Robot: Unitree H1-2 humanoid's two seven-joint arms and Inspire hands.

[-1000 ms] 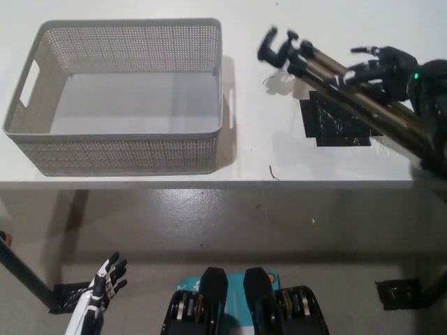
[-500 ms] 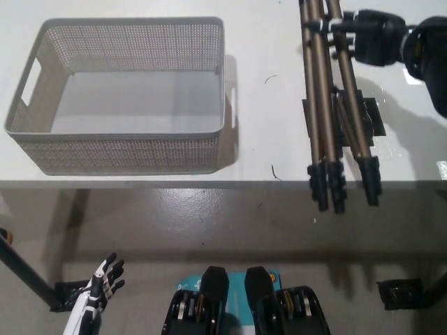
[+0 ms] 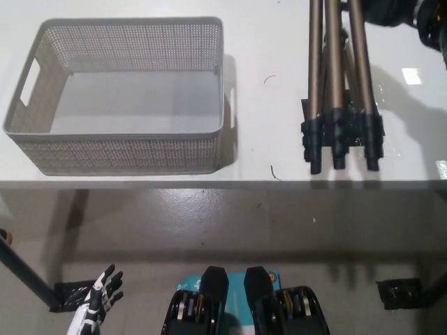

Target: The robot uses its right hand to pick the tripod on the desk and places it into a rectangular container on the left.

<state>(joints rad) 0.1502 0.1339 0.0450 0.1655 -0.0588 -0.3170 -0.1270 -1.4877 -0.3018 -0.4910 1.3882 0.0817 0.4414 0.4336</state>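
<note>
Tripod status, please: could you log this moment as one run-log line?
tripod: legs together, feet toward desk's near edge | basket: holds nothing | right hand: top right, grip unclear | left hand: open, below desk

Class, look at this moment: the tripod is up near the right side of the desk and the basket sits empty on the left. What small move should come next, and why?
Probably carry the bronze-legged tripod with black feet leftward toward the grey mesh rectangular basket. The black right hand, barely visible at the top edge, appears to hold it by its upper end, while the basket lies well to the left. The white left hand rests low, uninvolved.
</note>
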